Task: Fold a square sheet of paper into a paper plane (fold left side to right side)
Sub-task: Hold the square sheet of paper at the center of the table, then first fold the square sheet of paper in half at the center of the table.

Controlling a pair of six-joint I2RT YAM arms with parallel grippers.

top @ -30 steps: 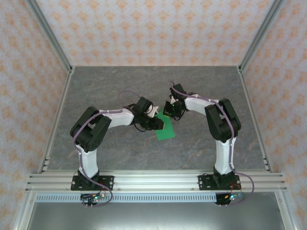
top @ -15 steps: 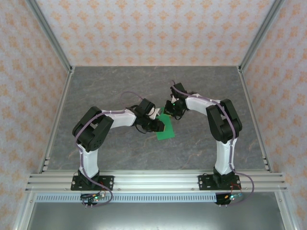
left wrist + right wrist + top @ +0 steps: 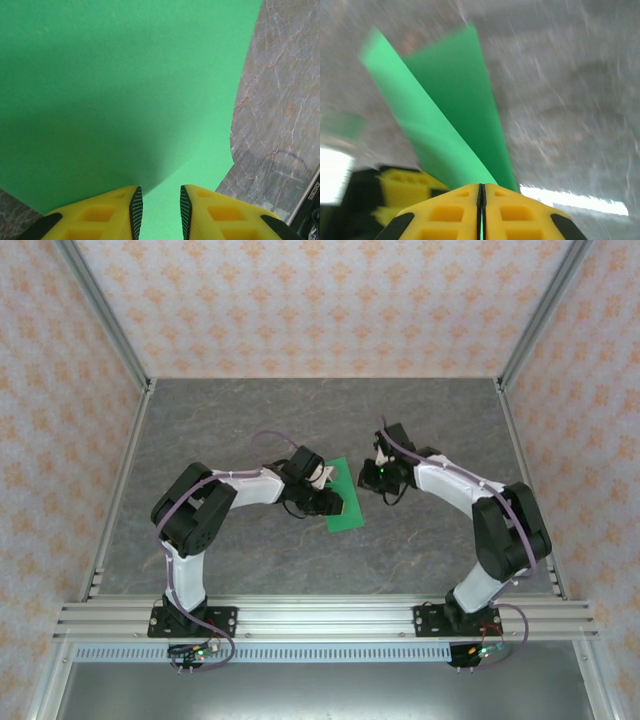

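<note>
The bright green square sheet of paper (image 3: 346, 508) lies on the grey table between the two arms, one side curling up off the surface. My left gripper (image 3: 337, 501) rests low over the sheet from the left, its yellow fingers a little apart. In the left wrist view the sheet (image 3: 125, 90) spreads ahead of the open left gripper (image 3: 159, 192). My right gripper (image 3: 367, 478) sits at the sheet's upper right edge. In the right wrist view the right gripper (image 3: 481, 186) is shut, with the lifted strip of the sheet (image 3: 455, 115) beyond its empty jaws.
The grey marbled table (image 3: 250, 410) is walled by patterned panels with aluminium posts, and an aluminium rail (image 3: 320, 618) runs along the near edge. The left gripper's yellow fingers (image 3: 402, 182) show at the lower left of the right wrist view.
The right arm has swung out to the right and its gripper has shifted right, away from the left gripper. More of the sheet's upper edge now shows. The left arm has barely moved.
</note>
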